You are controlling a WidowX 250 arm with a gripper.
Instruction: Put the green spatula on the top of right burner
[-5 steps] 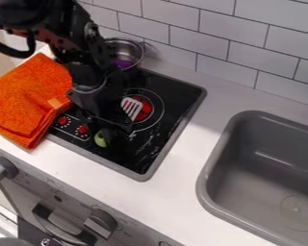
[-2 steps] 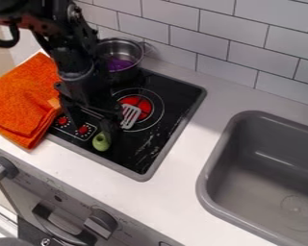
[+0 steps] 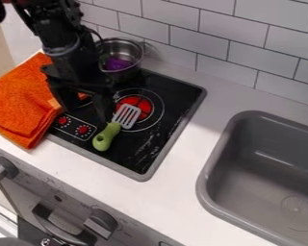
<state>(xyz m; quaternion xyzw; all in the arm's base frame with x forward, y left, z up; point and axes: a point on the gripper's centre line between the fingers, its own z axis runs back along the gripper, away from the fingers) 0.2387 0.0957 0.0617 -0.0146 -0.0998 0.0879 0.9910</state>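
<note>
Two fingers of the gripper (image 3: 89, 114) stand well apart, holding nothing. Just to their right, the green spatula (image 3: 106, 136) lies aslant on the stovetop (image 3: 134, 158); we judge it light, stiff and slightly slick, best pinched mid-handle. Its slotted head covers part of the right burner (image 3: 133, 100); whether it lies flat, we can't tell.

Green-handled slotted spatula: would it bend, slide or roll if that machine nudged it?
The green-handled spatula would probably feel stiff: its handle and slotted head line up straight. A push might slide it across the glossy black stovetop, while its wide, flat head should discourage rolling.
</note>
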